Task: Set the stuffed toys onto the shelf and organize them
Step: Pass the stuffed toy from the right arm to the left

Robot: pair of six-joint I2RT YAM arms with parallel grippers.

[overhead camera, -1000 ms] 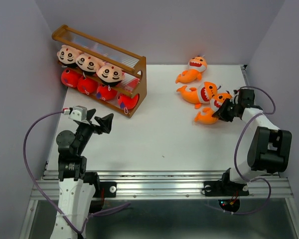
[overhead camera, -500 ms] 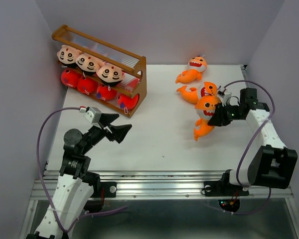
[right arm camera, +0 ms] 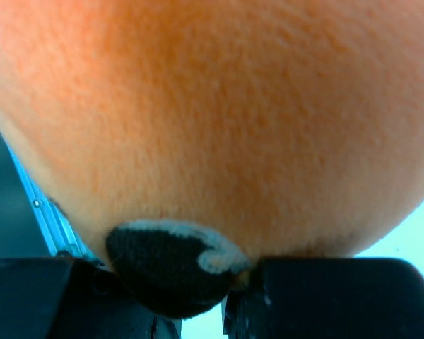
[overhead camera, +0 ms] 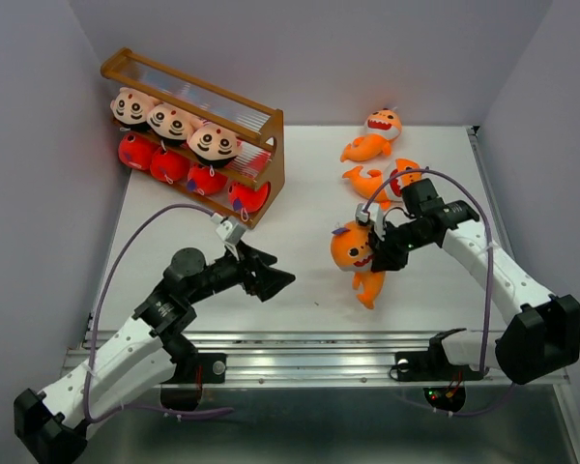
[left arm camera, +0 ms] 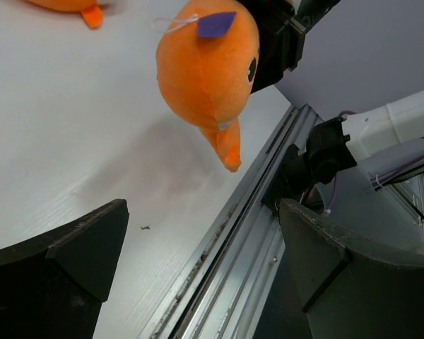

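Both arms have swung in toward the middle of the desk (overhead camera: 304, 217) over the last second, and the right one has lifted an orange shark away from the others. At far left the shelf (overhead camera: 271, 145) stands at an angle, with three cartoon boys (overhead camera: 171, 121) on its middle tier and four red sharks (overhead camera: 169, 164) below them. The left hand (overhead camera: 278, 283) is released, its fingers (left arm camera: 63, 268) spread wide and pointing at the carried orange shark (overhead camera: 352, 247). That toy hangs tail down, clear of the desk, and the right hand (overhead camera: 379, 247) is clenched on its head (the right wrist view shows only plush and a black eye). Two more orange sharks (overhead camera: 372, 135) lie at the back right.
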